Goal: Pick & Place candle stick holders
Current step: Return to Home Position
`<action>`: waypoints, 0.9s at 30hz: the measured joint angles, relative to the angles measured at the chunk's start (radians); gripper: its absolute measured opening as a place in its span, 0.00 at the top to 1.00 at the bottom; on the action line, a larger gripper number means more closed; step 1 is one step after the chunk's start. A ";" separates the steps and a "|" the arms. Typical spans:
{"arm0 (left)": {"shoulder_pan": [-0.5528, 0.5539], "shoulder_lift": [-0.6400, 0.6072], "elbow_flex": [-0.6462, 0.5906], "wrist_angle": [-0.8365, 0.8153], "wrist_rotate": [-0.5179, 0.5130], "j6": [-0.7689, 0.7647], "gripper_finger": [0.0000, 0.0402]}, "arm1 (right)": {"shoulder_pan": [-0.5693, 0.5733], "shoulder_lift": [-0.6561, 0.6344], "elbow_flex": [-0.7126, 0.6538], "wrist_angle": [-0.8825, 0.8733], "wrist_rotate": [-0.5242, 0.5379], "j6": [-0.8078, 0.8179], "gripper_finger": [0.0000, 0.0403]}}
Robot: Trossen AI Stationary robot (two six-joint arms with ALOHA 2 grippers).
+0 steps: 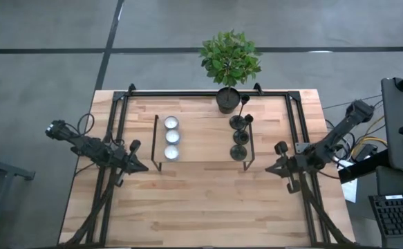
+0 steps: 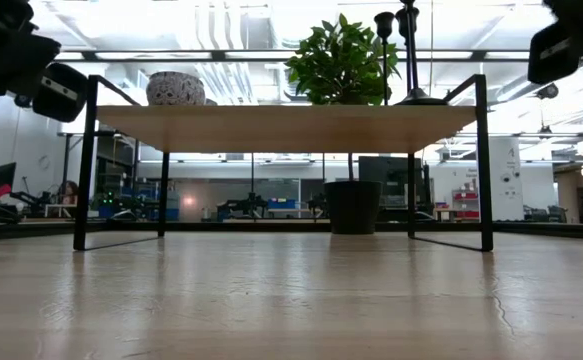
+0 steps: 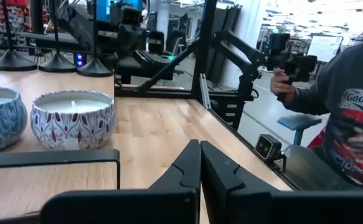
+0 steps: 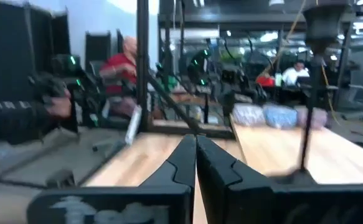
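Observation:
Three black candle stick holders (image 1: 240, 137) stand in a row on their disc bases on the right part of a small raised wooden shelf (image 1: 204, 138). In the left wrist view their bases (image 3: 56, 61) show far off. The right wrist view shows one stem (image 4: 311, 93) close by. My left gripper (image 1: 144, 167) is shut and holds nothing, left of the shelf's near corner. My right gripper (image 1: 268, 168) is also shut and holds nothing, right of the shelf's other near corner. Both point level toward the table's middle.
Three white candles in patterned tins (image 1: 171, 137) sit on the shelf's left part. A potted plant (image 1: 227, 97) stands at the far edge. Black frame rails (image 1: 118, 124) run along both table sides. A person (image 3: 349, 124) stands beyond the table.

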 joint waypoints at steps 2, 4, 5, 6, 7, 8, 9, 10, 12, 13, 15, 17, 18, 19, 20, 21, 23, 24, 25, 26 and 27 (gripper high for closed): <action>0.000 0.000 0.000 0.003 0.001 0.015 1.00 | -0.021 -0.059 0.000 -0.107 -0.003 0.006 0.98; 0.000 0.000 0.000 -0.002 0.005 0.021 0.99 | -0.050 -0.122 0.000 -0.230 -0.006 0.029 0.98; 0.000 0.000 0.000 -0.004 0.007 0.021 0.99 | -0.065 -0.152 0.000 -0.283 -0.015 0.032 0.98; 0.000 0.000 0.000 -0.006 0.007 0.021 0.99 | -0.080 -0.183 0.000 -0.331 -0.029 0.040 0.98; 0.000 0.000 0.000 -0.008 0.007 0.021 0.99 | -0.094 -0.210 0.000 -0.371 -0.047 0.053 0.98; 0.000 0.000 0.000 -0.009 0.007 0.025 0.99 | -0.108 -0.235 0.000 -0.399 -0.064 0.063 0.98; 0.000 0.000 0.000 -0.007 0.007 0.032 0.99 | -0.121 -0.260 0.000 -0.419 -0.080 0.074 0.98; 0.000 0.000 0.000 -0.006 0.008 0.046 0.99 | -0.132 -0.286 0.000 -0.433 -0.099 0.074 0.98; 0.000 0.000 0.001 -0.007 0.015 0.064 1.00 | -0.149 -0.340 0.000 -0.456 -0.144 0.068 0.98; 0.000 0.000 0.001 -0.007 0.015 0.066 1.00 | -0.156 -0.365 0.000 -0.472 -0.157 0.063 0.98; 0.000 0.000 0.001 -0.006 0.004 0.074 0.99 | -0.166 -0.414 0.000 -0.535 -0.162 0.062 0.98; 0.000 0.000 0.001 -0.005 -0.024 0.078 0.99 | -0.170 -0.451 0.001 -0.583 -0.167 0.057 0.98; 0.000 0.000 0.001 -0.003 -0.030 0.076 0.98 | -0.171 -0.458 0.001 -0.586 -0.182 0.053 0.98; 0.000 0.000 0.001 0.001 -0.035 0.074 0.98 | -0.172 -0.467 0.001 -0.586 -0.197 0.043 0.98; 0.000 0.000 0.000 0.008 -0.037 0.073 0.98 | -0.172 -0.468 0.002 -0.584 -0.208 0.025 0.98; 0.000 0.001 -0.002 0.017 -0.038 0.073 0.98 | -0.171 -0.468 0.002 -0.583 -0.208 0.011 0.98; 0.000 0.001 -0.004 0.028 -0.040 0.073 0.98 | -0.171 -0.467 0.002 -0.584 -0.199 0.006 0.98; 0.000 0.001 -0.004 0.030 -0.042 0.073 0.98 | -0.172 -0.465 0.002 -0.581 -0.194 0.019 0.98; 0.000 0.001 -0.004 0.031 -0.042 0.072 0.98 | -0.171 -0.466 0.002 -0.580 -0.184 0.033 0.98; 0.000 0.002 -0.004 0.032 -0.043 0.072 0.98 | -0.171 -0.468 0.002 -0.580 -0.179 0.048 0.98; 0.000 0.002 -0.004 0.032 -0.042 0.072 0.98 | -0.171 -0.468 0.002 -0.582 -0.178 0.061 0.98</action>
